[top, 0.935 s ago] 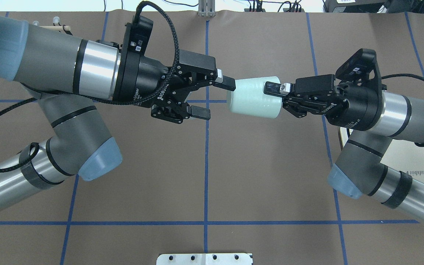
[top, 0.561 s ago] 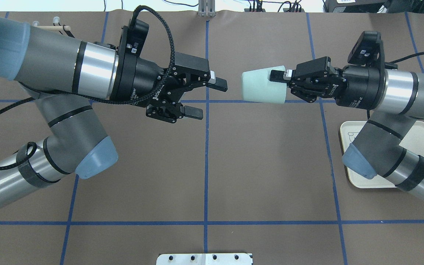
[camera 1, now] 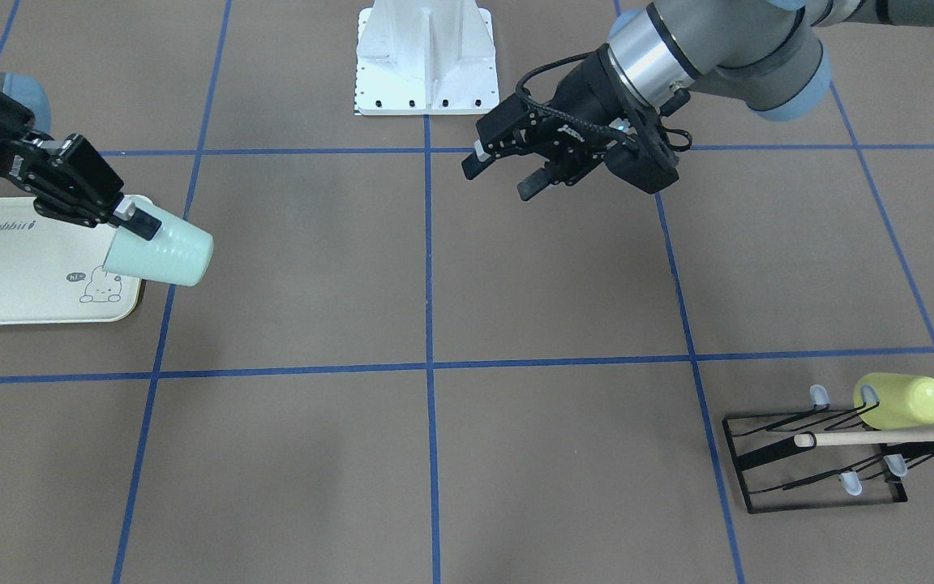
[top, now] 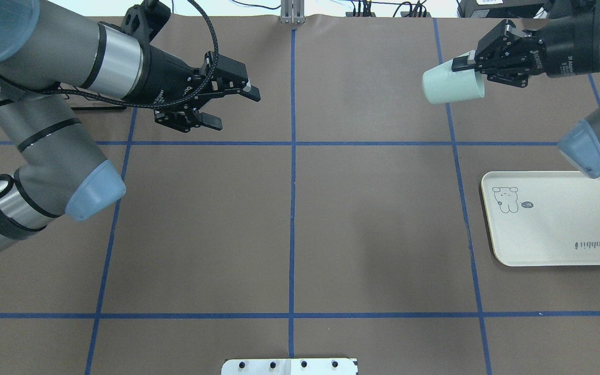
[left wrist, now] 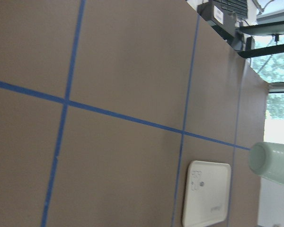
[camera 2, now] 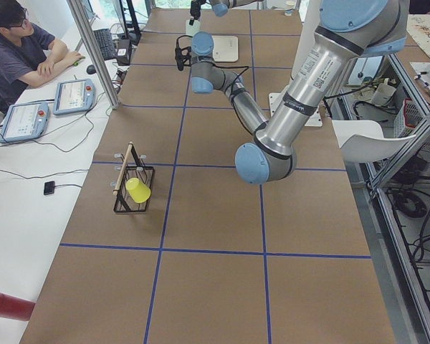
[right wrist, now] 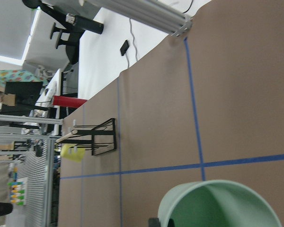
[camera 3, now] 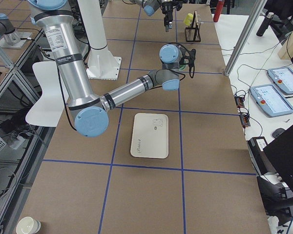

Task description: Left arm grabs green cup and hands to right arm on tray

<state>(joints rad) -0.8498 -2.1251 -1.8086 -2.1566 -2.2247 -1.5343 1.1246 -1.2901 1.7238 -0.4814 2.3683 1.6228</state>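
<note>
The pale mint-green cup (top: 451, 86) hangs in the air on its side, with my right gripper (top: 462, 63) shut on its rim. It is at the far right, beyond the tray's (top: 555, 219) far edge. In the front view the cup (camera 1: 160, 253) overlaps the corner of the tray (camera 1: 21, 268), and the right gripper (camera 1: 130, 219) holds it there. The cup also shows in the right wrist view (right wrist: 217, 208) and the left wrist view (left wrist: 272, 161). My left gripper (top: 234, 108) is open and empty at the far left, well away from the cup; it also shows in the front view (camera 1: 501, 178).
A black wire rack (camera 1: 816, 454) holds a yellow-green cup (camera 1: 901, 401) and a wooden stick at the table's far left corner. The white base plate (top: 289, 366) sits at the near middle edge. An operator (camera 2: 21, 43) sits at a side desk.
The right arm has carried the cup right and away from the middle, uncovering the tray. The left arm has drawn back to the left with its gripper still open.
</note>
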